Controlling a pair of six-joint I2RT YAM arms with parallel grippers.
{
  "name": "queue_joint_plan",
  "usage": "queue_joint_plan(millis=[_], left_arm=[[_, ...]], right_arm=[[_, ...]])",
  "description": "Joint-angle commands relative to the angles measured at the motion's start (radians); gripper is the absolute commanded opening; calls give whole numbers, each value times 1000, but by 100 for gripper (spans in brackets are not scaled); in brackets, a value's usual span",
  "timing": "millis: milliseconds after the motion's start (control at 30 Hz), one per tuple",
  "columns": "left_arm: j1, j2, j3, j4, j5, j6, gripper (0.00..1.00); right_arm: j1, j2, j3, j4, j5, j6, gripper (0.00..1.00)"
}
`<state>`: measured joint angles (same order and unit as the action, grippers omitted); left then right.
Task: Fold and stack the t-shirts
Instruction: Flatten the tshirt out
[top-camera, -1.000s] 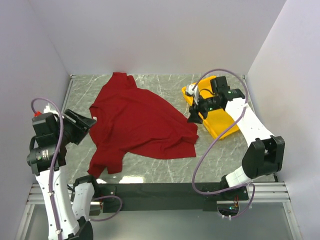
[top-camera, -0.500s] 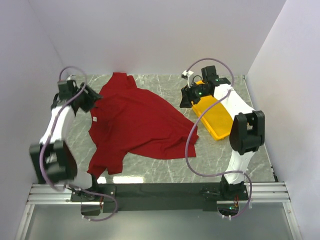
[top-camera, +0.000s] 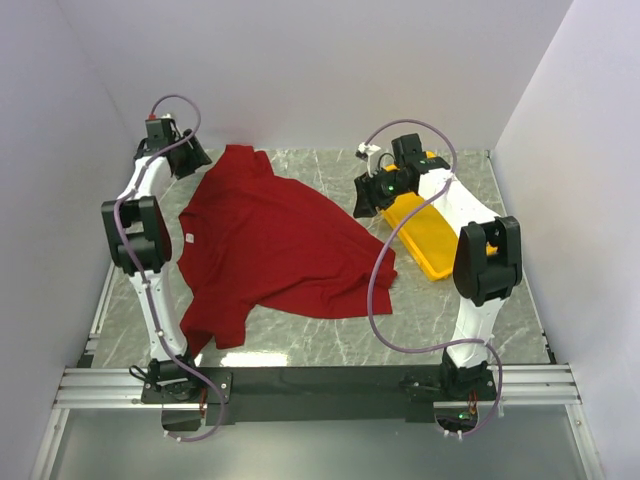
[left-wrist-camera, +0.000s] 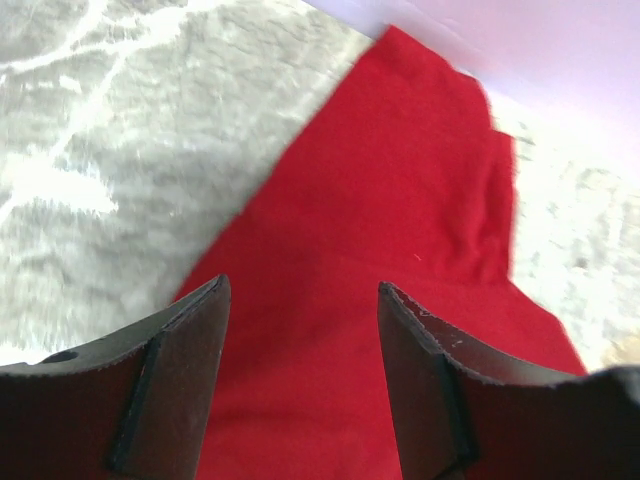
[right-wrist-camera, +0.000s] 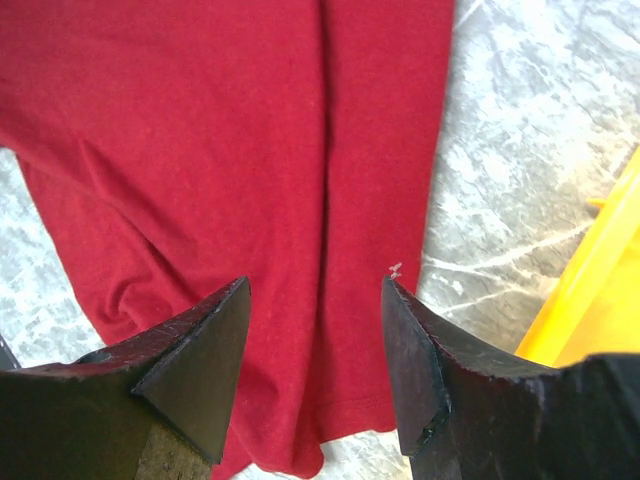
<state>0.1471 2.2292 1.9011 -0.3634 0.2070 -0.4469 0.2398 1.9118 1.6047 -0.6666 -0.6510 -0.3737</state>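
The shirt (top-camera: 270, 245) looks light and limp; pinch its edges at 11 and 2 o'clock. Left gripper (top-camera: 188, 158) and right gripper (top-camera: 366, 196) gape, empty.

The t-shirt (top-camera: 280, 245) lies spread over the left and middle of the counter (top-camera: 440, 320), with one corner reaching toward the back wall. The tray (top-camera: 440, 245) sits on the counter to its right, just beside the shirt's right edge. The left pincer (top-camera: 193, 157) hangs at the far left, by the shirt's back corner. The right pincer (top-camera: 365, 195) hangs over the shirt's right edge, next to the tray.
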Motion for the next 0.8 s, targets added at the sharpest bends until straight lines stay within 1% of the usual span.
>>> queue_joint_plan(millis=[0, 233, 367, 533, 667, 767], left_arm=[[-4, 52, 122, -23, -33, 60, 66], [-4, 173, 187, -25, -20, 39, 60], [-7, 242, 257, -91, -21, 17, 55], [-7, 273, 262, -117, -44, 11, 52], [-7, 283, 266, -121, -89, 14, 50], [-7, 290, 266, -124, -90, 17, 42]], right_arm=[[1, -5, 44, 28, 33, 28, 62], [3, 27, 69, 12, 47, 48, 62], [1, 35, 75, 12, 56, 48, 62], [3, 46, 84, 9, 60, 47, 62], [1, 61, 98, 4, 62, 45, 62], [3, 70, 104, 1, 60, 48, 62]])
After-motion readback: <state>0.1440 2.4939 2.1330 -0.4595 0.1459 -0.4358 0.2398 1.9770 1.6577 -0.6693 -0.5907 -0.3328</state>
